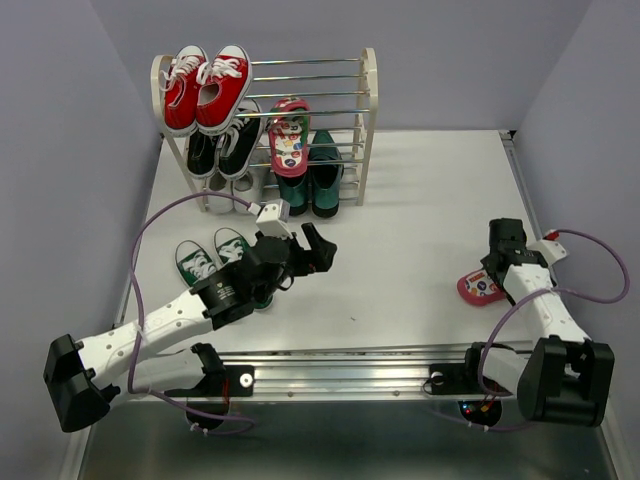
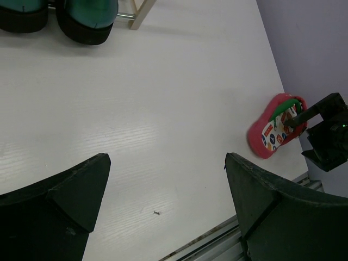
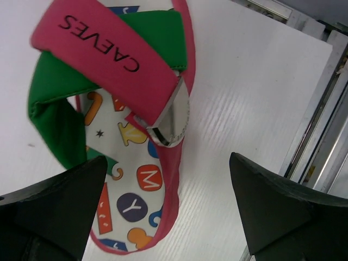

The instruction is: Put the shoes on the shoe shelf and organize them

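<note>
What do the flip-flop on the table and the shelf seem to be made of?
Flip-flop: matte printed footbed, likely foam or rubber; woven-looking pink and green straps; shiny metallic buckle. Shelf: smooth cream side panels, probably plastic or painted wood; mirror-bright rods, likely chromed metal.

White table (image 1: 420, 200): shoe shelf (image 1: 370, 100) at back. Pr green canvas sneakers (image 1: 195, 262) in frt of shelf's L end. 1 flip-flop (image 1: 478, 289) well frt-R of shelf. Dark green loafers (image 1: 325, 185) at shelf's base.

Flip-flop (image 3: 138, 201) cut by top edge; loafers (image 2: 81, 19) likewise.
</note>
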{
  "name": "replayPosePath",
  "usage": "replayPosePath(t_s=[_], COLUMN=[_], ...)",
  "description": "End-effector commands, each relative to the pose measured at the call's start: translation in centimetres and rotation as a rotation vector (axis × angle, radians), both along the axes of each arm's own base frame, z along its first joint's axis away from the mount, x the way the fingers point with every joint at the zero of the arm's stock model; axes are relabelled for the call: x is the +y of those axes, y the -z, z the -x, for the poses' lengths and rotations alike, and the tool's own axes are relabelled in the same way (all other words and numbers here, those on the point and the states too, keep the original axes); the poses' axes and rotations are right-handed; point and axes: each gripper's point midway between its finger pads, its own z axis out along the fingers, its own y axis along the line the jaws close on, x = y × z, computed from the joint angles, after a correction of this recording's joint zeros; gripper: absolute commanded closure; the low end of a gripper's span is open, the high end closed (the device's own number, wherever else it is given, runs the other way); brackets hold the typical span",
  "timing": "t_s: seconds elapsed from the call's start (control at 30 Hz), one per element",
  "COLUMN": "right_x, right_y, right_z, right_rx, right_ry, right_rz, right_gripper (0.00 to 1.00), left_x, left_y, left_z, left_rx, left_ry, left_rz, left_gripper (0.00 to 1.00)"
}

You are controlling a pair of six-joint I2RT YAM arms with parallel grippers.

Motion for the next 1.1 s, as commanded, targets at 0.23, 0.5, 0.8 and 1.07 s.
replayPosePath(t_s=[0.23,0.5,0.8,1.07], right_x=[-1.8,-2.0,-1.1,5.8], right_y=[1.9,2.0,-0.9,-5.8], right_z=[-1.4,-2.5,-4.8,-9.6], right_rx=[0.004,0.016,-0.113,-0.32], right_ry=[0.006,-0.027,-0.185,-0.61], right_rz=[0.023,0.025,0.032,-0.037], right_gripper=[0.07,0.66,0.99,0.99], left_x=[-0.1,1.1,3.3,5.1], left_y=[0.8,1.4,1.9,2.2], left_z=[0.0,0.2,0.7,1.0], left_rx=[0.019,0.039,0.039,0.037], left_ry=[-0.005,-0.05,-0.104,-0.155], left_rz=[-0.02,-0.025,-0.028,-0.032], left_gripper=[0.01,0.01,0.01,0.01])
